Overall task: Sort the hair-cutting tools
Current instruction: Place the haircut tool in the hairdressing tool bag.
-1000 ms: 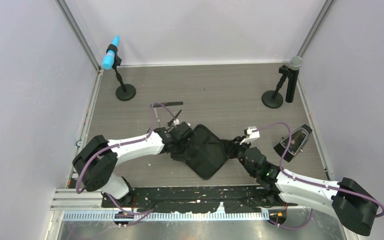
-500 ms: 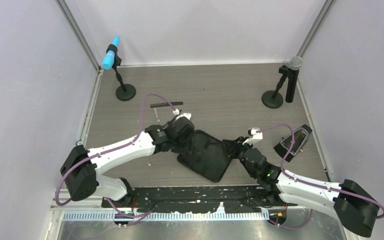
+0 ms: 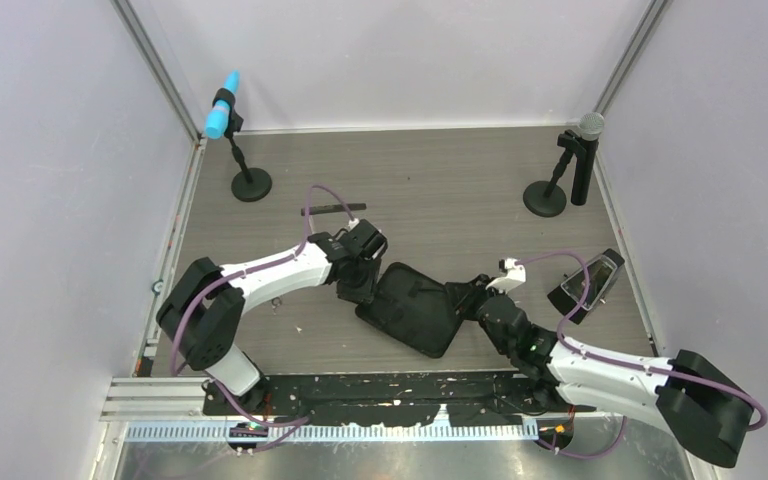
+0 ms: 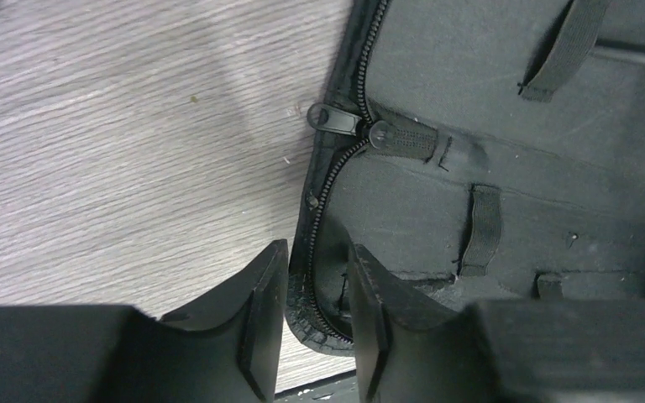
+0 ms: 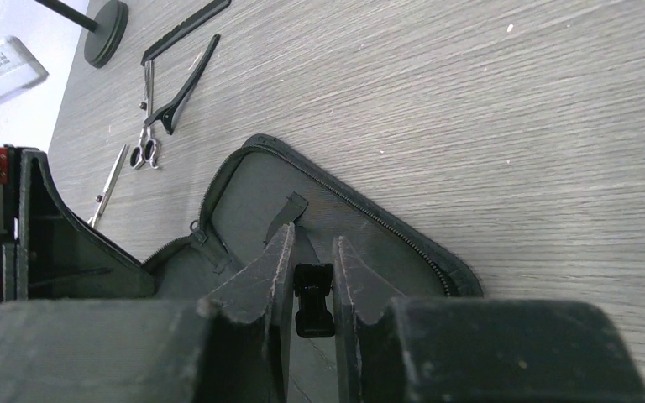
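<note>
- Tools sit left of the action. The comb [image 3: 335, 209] lies flat on the table [image 3: 460, 170]. The right wrist view shows a clip [image 5: 189, 84] just beside it, scissors [image 5: 144, 147] next to that, and second scissors [image 5: 109, 185] nearer the case [image 3: 415, 310].
- Handling call: all four look light and stiff. The steel scissors should be slick and lie low on the wood, so pinch them across the blades near the pivot. Take the comb at its middle so it won't tip, and the clip across its body.
- Left gripper [image 4: 317, 252]: the jaws are still closing around the case's zip rim at its left edge, just below the zip pulls [image 4: 336, 119].
- The case sits in the centre, open with its inner side up, and no tool is in the loops [image 4: 485, 227] that show. It's soft fabric, so I'd expect it to flop and drag rather than slide cleanly.
- Right gripper [image 5: 313, 239]: the jaws are almost shut on a small black piece [image 5: 313, 302] at the case's right corner. Whether that is a tab of the case or a clip, I can't tell.
</note>
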Tool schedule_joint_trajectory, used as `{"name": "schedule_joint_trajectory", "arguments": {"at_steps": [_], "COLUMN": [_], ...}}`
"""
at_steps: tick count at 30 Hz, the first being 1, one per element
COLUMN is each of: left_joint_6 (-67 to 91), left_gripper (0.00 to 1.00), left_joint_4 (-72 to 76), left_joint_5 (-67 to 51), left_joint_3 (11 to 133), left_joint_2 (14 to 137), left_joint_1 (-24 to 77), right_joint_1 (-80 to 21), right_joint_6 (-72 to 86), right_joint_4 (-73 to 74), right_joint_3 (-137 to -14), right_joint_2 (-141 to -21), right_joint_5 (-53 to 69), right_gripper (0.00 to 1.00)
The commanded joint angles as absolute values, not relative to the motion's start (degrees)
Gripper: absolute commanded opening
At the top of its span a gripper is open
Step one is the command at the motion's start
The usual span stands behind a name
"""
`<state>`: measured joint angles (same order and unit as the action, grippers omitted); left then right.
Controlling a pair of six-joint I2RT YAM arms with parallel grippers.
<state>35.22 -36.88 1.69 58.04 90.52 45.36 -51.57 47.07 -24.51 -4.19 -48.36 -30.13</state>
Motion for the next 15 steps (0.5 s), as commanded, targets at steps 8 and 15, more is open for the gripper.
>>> {"name": "schedule_joint_trajectory", "arguments": {"at_steps": [8,15], "left_joint_6": [42.84,50.73], "left_gripper": [0.21,0.18], "left_joint_4": [-27.26,-20.54], "left_joint_5": [-10.3,-11.51], "left_joint_3": [48.25,38.27], "left_joint_2": [86.02,78.59], "left_joint_1": [45.44,45.57], "right_joint_1": [-50.44,-47.16], "right_joint_6": [52.1,52.38], "right_joint_4": [-30.06,-31.3], "right_joint_3": [-5.98,-8.52], "right_joint_2": [-57.55,-63.53], "right_joint_5": [-27.18,-18.33], "right_gripper": [0.05,0.05]}}
